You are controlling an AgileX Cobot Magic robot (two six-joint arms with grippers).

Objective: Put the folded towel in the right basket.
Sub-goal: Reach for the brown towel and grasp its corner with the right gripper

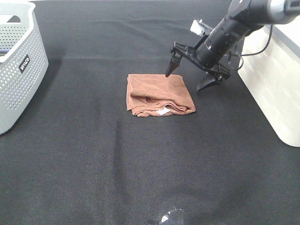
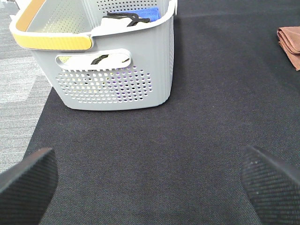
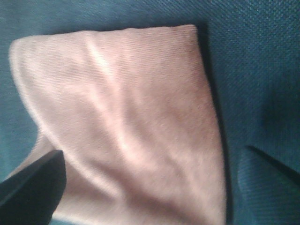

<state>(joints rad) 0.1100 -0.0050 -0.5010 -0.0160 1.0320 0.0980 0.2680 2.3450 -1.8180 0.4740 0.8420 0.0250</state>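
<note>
The right claw is hanging wide open, straddling the upper right corner of the folded towel, centre frame.

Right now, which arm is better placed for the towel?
Right. The right end effector, open, hovers at the folded towel's edge near the right basket; the left end effector is by the left basket.

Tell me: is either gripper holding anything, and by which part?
Nothing is held. The right gripper is open, straddling an edge of the folded brown cloth towel; the left gripper is open over the black tablecloth.
</note>
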